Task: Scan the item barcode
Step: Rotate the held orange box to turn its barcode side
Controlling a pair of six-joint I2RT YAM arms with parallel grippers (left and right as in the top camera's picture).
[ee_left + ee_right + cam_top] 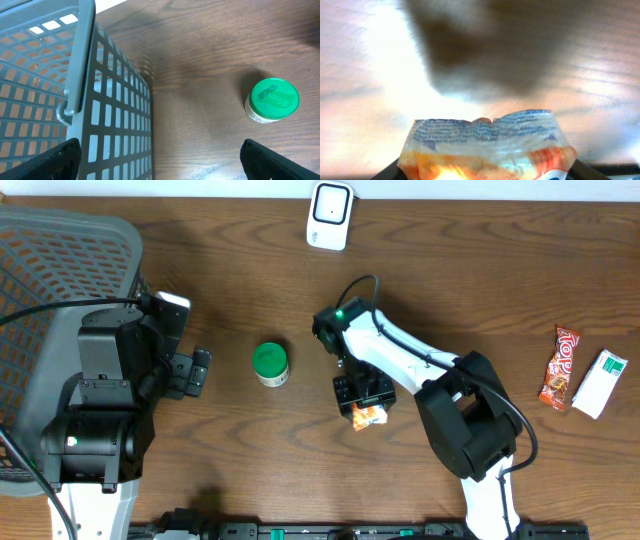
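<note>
One snack packet (369, 416) (orange, crinkled, small print along its top seam) is listed near the centre of the table (480, 270), towards the near edge. It is pinched between the jaws of the right gripper (362, 404). One white scanner (330, 215) is stood at the far edge, well apart from it. The left gripper (197, 372) is held spread and empty beside the basket (60, 260). The grasp is judged made; transfer to the scanner and presentation of the barcode are left.

Dark wood-grain table (450, 270) holding a grey mesh basket (60, 260) at left, a green-lidded jar (270, 363) mid-table, a white scanner (330, 215) at the far edge, and a red candy bar (561, 368) beside a white box (600, 383) at right.
</note>
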